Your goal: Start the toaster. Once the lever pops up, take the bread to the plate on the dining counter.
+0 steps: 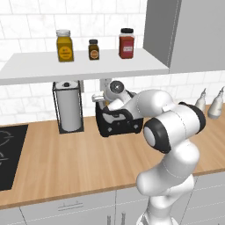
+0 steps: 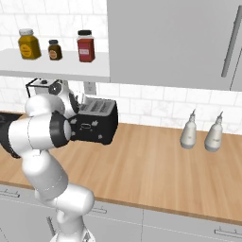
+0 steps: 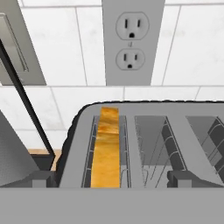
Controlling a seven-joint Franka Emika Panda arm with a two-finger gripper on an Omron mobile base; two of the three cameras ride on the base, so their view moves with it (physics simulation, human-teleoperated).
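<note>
The black toaster [image 1: 117,124] stands at the back of the wood counter, against the tiled wall, and it shows too in the right base view [image 2: 97,124]. From the hand view I look down on its grey slotted top [image 3: 148,113]. The bread [image 3: 106,148], a golden-brown slice, sits down in the leftmost slot. My gripper [image 3: 113,178] hovers just above the toaster's near edge, open, its two dark fingertips [image 3: 41,178] wide apart with the bread in view between them. The arm covers part of the toaster in the left base view. The plate and the dining counter are out of view.
A paper towel holder [image 1: 69,110] stands left of the toaster, and a black cooktop [image 1: 11,154] lies beyond it. A shelf [image 1: 83,66] with three jars hangs right above. Two pale bottles [image 2: 201,134] stand to the right. A wall outlet [image 3: 130,41] is behind the toaster.
</note>
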